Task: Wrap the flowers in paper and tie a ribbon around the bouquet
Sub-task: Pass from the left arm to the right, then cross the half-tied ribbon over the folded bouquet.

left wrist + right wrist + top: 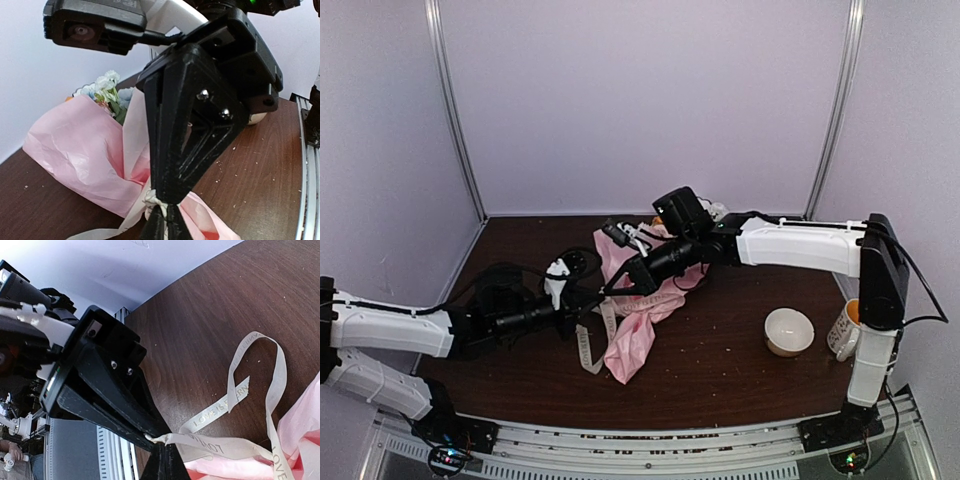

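Observation:
The bouquet lies mid-table: pink paper (638, 318) wrapped round the flowers (107, 89), whose pale blue and white blooms poke out at the far end. The cream ribbon (227, 446) with printed lettering goes round the narrow part of the paper (75, 150), and its loose ends trail on the table (586, 348). Both grippers meet tip to tip at that waist. My left gripper (167, 214) is shut on a bunched bit of ribbon (151, 199). My right gripper (166, 452) is shut on the ribbon from the opposite side. The stems are hidden inside the paper.
A white bowl (789, 331) sits at the right of the dark wooden table (720, 380), with a mug (844, 330) beside the right arm's base. Crumbs dot the tabletop. White walls enclose the back and sides, and a metal rail (650, 440) runs along the near edge.

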You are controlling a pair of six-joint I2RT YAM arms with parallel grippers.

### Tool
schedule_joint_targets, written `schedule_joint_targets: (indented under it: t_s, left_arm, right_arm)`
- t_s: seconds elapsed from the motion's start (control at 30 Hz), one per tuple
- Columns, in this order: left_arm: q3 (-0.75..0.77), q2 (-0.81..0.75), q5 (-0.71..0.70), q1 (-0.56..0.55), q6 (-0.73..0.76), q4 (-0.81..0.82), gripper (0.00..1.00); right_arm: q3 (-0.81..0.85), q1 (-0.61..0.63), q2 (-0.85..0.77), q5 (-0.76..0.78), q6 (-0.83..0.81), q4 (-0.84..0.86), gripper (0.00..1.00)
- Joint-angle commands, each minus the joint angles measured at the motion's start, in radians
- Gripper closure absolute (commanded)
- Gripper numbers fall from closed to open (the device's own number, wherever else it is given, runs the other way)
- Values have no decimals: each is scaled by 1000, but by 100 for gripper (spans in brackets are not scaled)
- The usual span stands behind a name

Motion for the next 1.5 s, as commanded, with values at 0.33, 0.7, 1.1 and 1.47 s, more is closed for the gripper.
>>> schedule_joint_targets:
  t_s: [0.33,0.7,1.1,1.47]
  left_arm:
    - [242,-91,-34,69,-87,-533,35]
    - [464,333,15,442,-283,-901,38]
    - [420,467,61,422,-318,-848,100]
    - [274,-25,24,-23,-217,-759,100]
  right_arm:
    - [-99,-40,-69,39,113,146,100]
    - [-120,-40,-86,52,127,171,100]
    - [-146,-40,-87,51,152,194,100]
    - [-102,-67,-63,177,236,214,100]
